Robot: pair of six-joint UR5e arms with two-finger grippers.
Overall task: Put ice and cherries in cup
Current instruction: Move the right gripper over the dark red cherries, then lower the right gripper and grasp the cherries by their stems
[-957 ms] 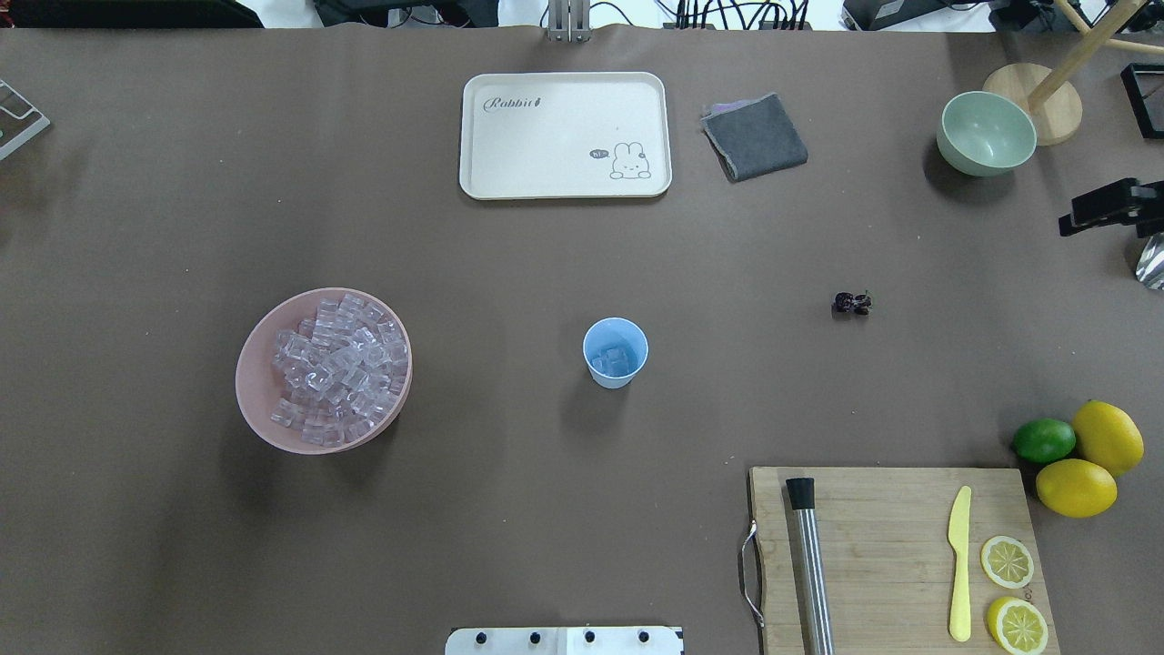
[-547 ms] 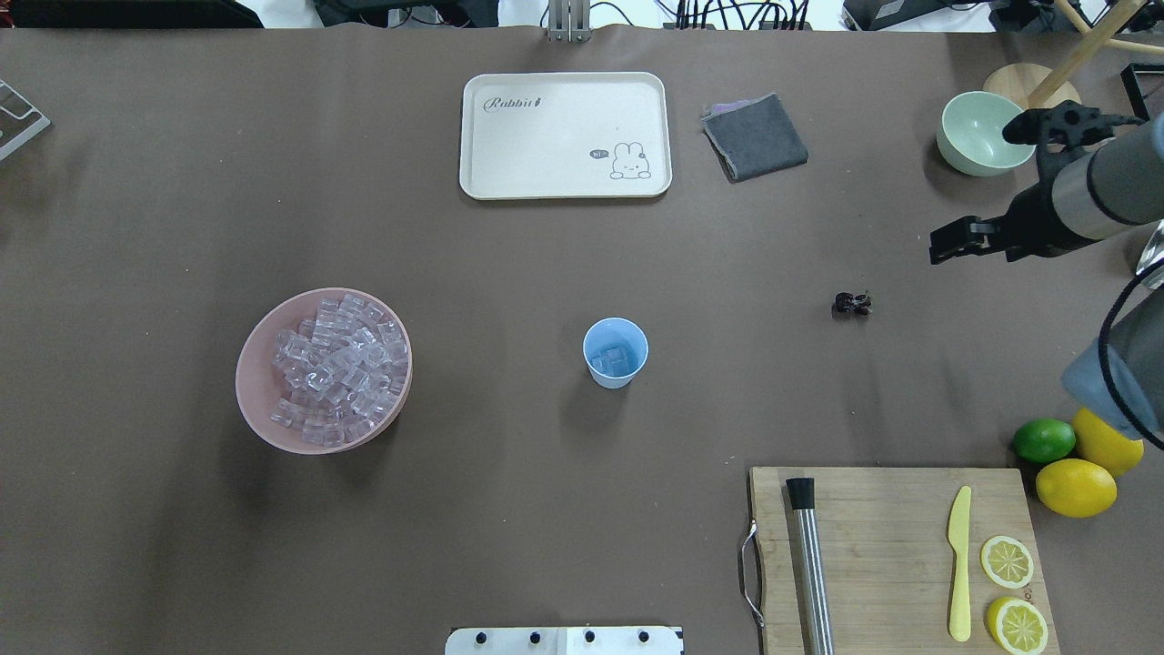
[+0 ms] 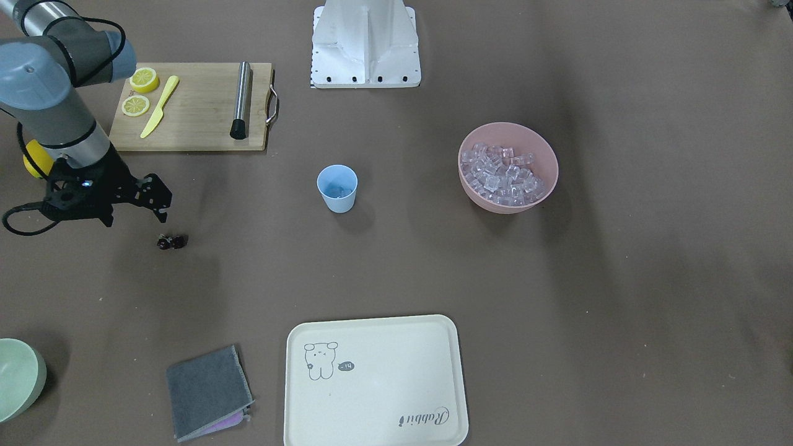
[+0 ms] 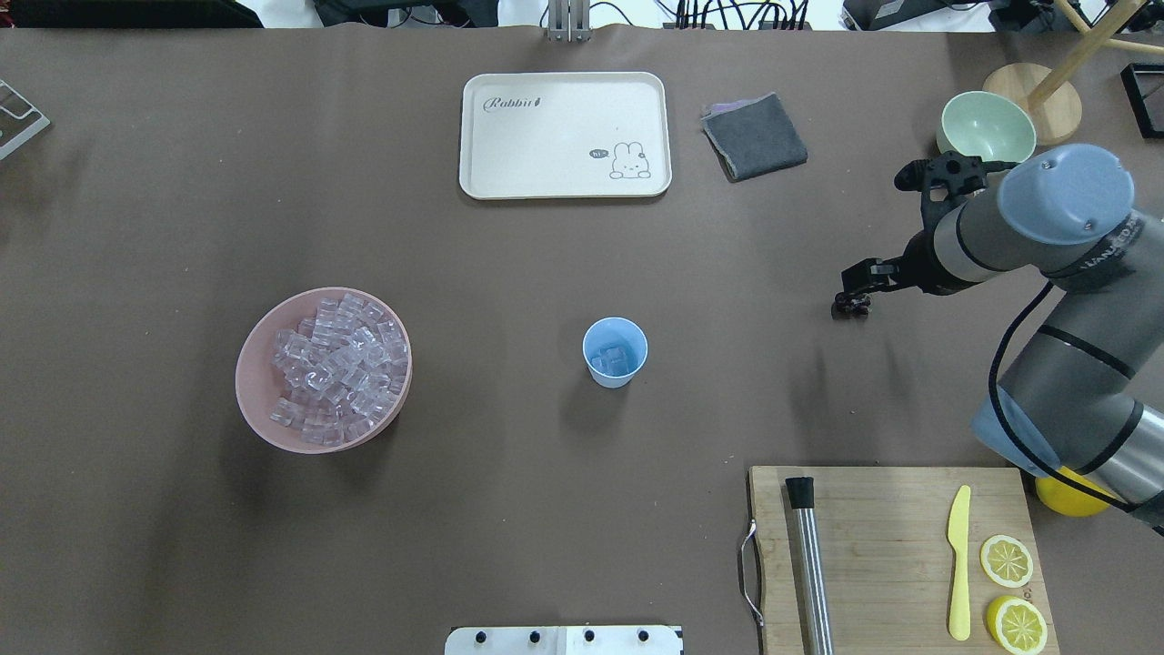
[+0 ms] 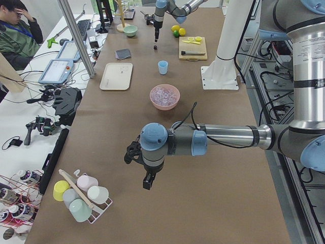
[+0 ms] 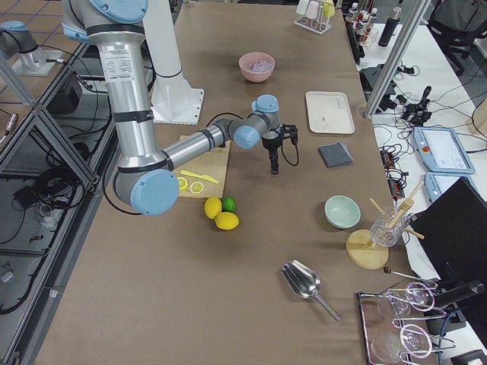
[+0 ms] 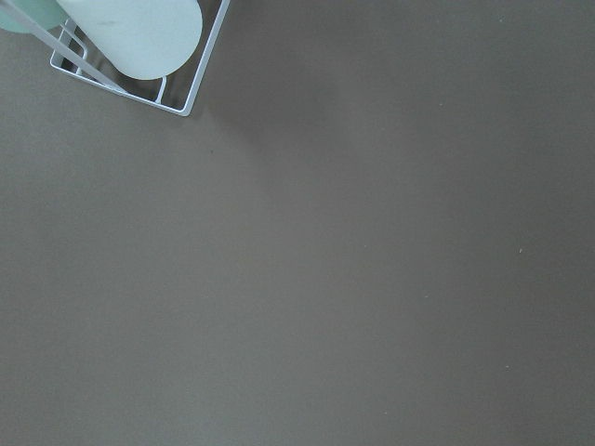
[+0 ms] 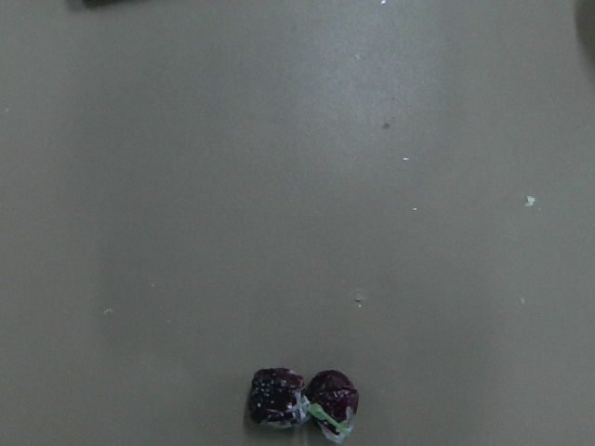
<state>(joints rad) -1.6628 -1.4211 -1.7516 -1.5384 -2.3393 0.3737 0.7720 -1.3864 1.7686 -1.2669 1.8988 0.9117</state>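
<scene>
Small tapered light blue plastic cup [image 4: 616, 353]: one, upright at mid-table. A few clear glassy ice cubes [image 4: 611, 360] lie inside, plainest from overhead.
Wide pink bowl [image 4: 247, 368]: one, heaped with ice past counting.
Dark red glossy cherries [image 8: 304, 398]: two, side by side on the table, well apart from the cup; counted in the right wrist view.
Overhead, the right gripper [image 4: 853, 293] overlaps the cherries; the front view shows a gap. Finger spacing: wide open.
The left gripper [image 5: 147, 182] shows in the side view only, near a wire cup rack [image 5: 86, 203]. Finger spacing: wide open.
</scene>
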